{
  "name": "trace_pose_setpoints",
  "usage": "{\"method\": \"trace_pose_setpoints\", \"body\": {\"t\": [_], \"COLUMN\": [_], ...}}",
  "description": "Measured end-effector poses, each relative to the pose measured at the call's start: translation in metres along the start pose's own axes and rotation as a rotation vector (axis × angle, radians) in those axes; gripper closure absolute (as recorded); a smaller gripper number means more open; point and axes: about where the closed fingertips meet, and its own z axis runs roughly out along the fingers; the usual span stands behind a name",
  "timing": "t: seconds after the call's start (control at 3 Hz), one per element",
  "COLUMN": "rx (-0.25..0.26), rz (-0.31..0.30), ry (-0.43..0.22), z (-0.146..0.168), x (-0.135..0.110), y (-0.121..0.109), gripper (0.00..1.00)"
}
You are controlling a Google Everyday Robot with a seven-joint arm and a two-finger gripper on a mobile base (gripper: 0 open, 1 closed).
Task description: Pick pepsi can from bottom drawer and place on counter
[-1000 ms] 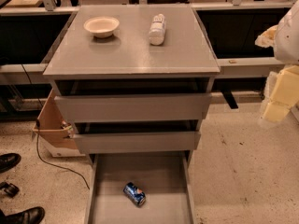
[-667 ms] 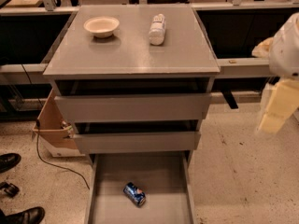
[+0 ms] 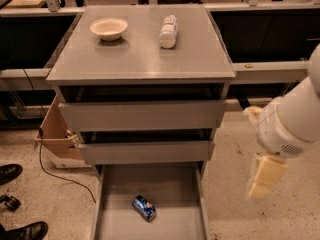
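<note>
While the bottom drawer (image 3: pixel 170 184) stands pulled out at the 6 o'clock side of the cabinet, the pepsi can (image 3: pixel 144 207) lies on its side on the drawer's flat grey floor. It sits left of the floor's middle, clear of both side walls, with its long axis running from about 10 o'clock to 4 o'clock.

The gripper (image 3: pixel 265 179), a pale cream part, hangs below the white arm housing (image 3: pixel 292 124), outside the cabinet at roughly 4 o'clock from its centre. It is above the speckled floor (image 3: pixel 250 219) and well apart from the can, at about the can's 3 o'clock. Whether the claw is open or closed cannot be told.

The counter (image 3: pixel 140 59) carries two items. A shallow cream bowl (image 3: pixel 108 28) stands upright at 10 o'clock. A white bottle (image 3: pixel 168 31) lies on its side at about 2 o'clock, apart from the bowl.

The top drawer (image 3: pixel 142 115) and the middle drawer (image 3: pixel 147 152) each sit slightly forward of the frame.

A cardboard box (image 3: pixel 55 134) rests against the cabinet at 9 o'clock, with a dark cable (image 3: pixel 60 176) trailing beside it. Black shoes (image 3: pixel 9 173) are at 8 o'clock.
</note>
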Motion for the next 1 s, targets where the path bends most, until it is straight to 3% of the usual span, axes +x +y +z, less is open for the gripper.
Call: {"method": "trace_pose_setpoints", "body": {"t": [0.67, 1.0], "rx": [-0.134, -0.205], "rz": [-0.015, -0.006], "ry": [-0.084, -0.108], "z": [0.131, 0.179], "x": [-0.010, -0.028], "y": [0.080, 0.123], "gripper": [0.00, 0.00]}}
